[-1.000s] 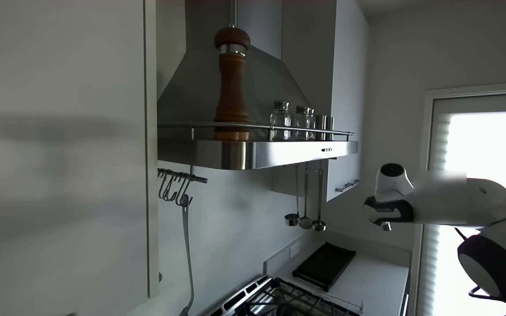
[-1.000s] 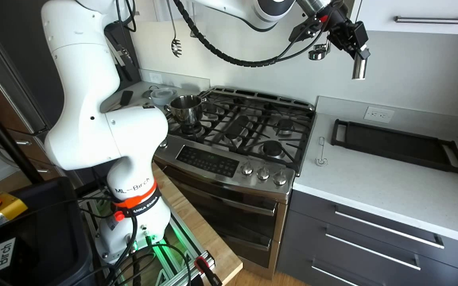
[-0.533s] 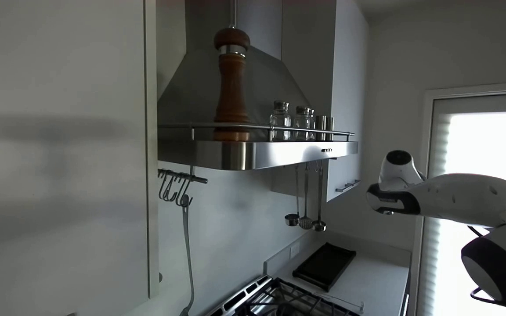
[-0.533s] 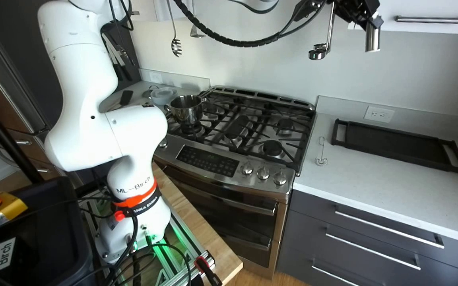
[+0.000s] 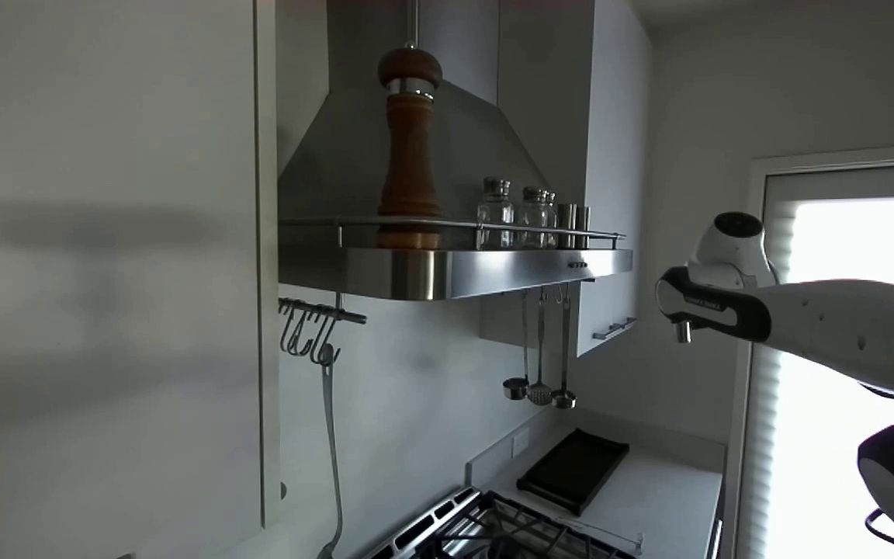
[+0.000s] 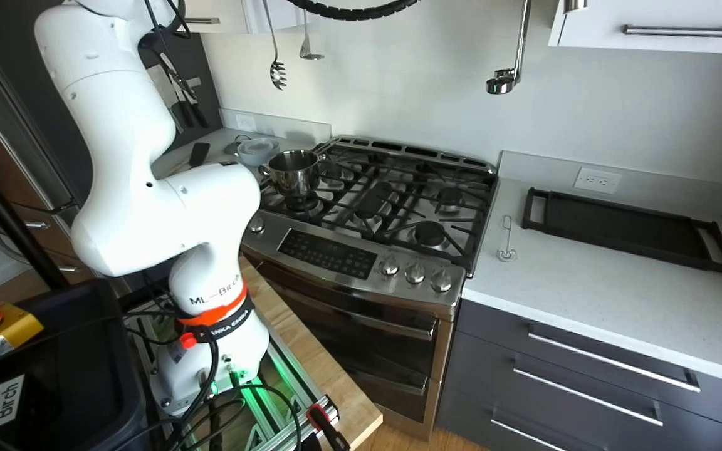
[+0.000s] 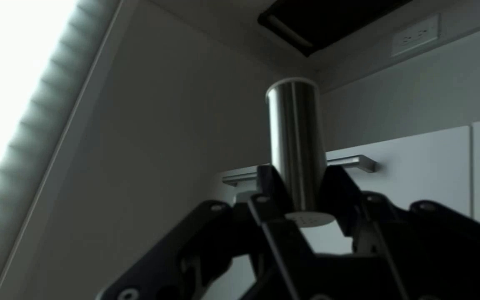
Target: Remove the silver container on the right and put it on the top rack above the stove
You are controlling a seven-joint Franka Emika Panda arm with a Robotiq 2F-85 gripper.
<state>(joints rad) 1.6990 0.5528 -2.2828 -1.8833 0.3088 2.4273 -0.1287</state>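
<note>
My gripper (image 7: 302, 187) is shut on a silver container (image 7: 296, 129), a shiny upright cylinder, held between the black fingers (image 7: 271, 183). In an exterior view only the container's lower end (image 6: 576, 5) shows at the top edge, in front of the white cabinet; the gripper is out of that view. In an exterior view the container (image 5: 683, 332) pokes out below the arm's wrist, which hides the gripper. The rack on the hood above the stove has a rail (image 5: 455, 223); the held container is right of it and lower. The stove (image 6: 373, 235) stands below.
On the rack stand a wooden mill (image 5: 410, 155), glass jars (image 5: 496, 221) and two silver cylinders (image 5: 566, 225). Ladles (image 5: 563, 399) hang beneath. A white cabinet (image 6: 662, 15) is on the hood's far side. A black tray (image 6: 630, 232) and a pot (image 6: 294, 170) are below.
The arm has risen, carrying the silver container upward. In an exterior view the gripper has left the frame at the top. The gripper stays shut on the container.
</note>
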